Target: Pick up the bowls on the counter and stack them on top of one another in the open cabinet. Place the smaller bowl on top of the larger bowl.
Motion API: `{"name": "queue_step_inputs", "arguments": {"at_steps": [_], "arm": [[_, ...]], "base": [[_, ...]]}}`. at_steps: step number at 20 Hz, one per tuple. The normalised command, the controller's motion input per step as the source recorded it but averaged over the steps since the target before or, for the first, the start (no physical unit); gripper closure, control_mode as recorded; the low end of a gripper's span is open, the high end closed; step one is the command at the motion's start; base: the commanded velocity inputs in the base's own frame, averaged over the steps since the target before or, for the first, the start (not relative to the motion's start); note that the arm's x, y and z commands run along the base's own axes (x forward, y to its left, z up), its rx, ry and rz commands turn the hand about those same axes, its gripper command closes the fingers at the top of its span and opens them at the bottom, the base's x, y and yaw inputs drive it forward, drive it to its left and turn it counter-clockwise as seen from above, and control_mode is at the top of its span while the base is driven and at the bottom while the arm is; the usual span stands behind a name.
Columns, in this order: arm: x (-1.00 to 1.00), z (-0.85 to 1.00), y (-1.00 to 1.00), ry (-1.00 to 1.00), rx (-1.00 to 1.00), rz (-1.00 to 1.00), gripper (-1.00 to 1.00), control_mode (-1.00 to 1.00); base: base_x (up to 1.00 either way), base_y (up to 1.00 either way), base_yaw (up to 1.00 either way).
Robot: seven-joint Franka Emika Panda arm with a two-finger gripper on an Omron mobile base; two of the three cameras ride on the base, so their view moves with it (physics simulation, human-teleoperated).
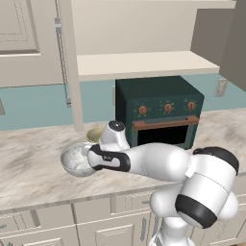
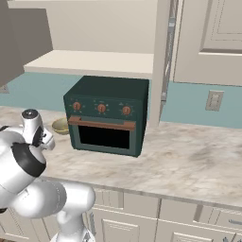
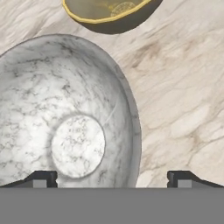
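Observation:
The larger bowl (image 3: 65,122), grey-white and marbled, sits on the counter (image 3: 183,78) directly under my hand. It also shows left of my wrist as the larger bowl (image 1: 74,158). My gripper (image 3: 112,178) is open, its two fingertips (image 3: 41,178) spread so that the bowl's right rim lies between them. The smaller bowl (image 3: 109,13), yellowish-tan, rests on the counter just beyond the grey one; it appears too as the smaller bowl (image 1: 94,133) and the smaller bowl (image 2: 60,125). The open cabinet (image 1: 144,65) has a bare pale shelf above the oven.
A dark green oven (image 1: 158,113) stands on the counter right of the bowls, under the open shelf. A cream post (image 1: 72,67) divides the shelf from a closed panelled door (image 1: 19,38). Wall outlet (image 2: 214,100) at the right.

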Motion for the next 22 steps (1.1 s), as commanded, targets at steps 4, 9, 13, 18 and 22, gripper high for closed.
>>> {"name": "queue_step_inputs", "arguments": {"at_steps": [4, 9, 13, 18, 22], "arm": [[0.06, -0.12, 0.04, -0.01, 0.00, -0.01, -1.00, -1.00], [0.05, -0.12, 0.05, -0.01, 0.00, -0.01, 1.00, -1.00], [0.02, -0.10, 0.05, -0.01, 0.00, -0.01, 1.00, -1.00], [0.01, -0.08, 0.06, 0.00, 0.00, -0.01, 1.00, -1.00], [0.00, 0.04, 0.05, 0.00, 0.00, -0.01, 1.00, -1.00]], "base": [[0.00, 0.00, 0.00], [0.00, 0.00, 0.00], [0.00, 0.00, 0.00], [0.00, 0.00, 0.00], [0.00, 0.00, 0.00]]}}
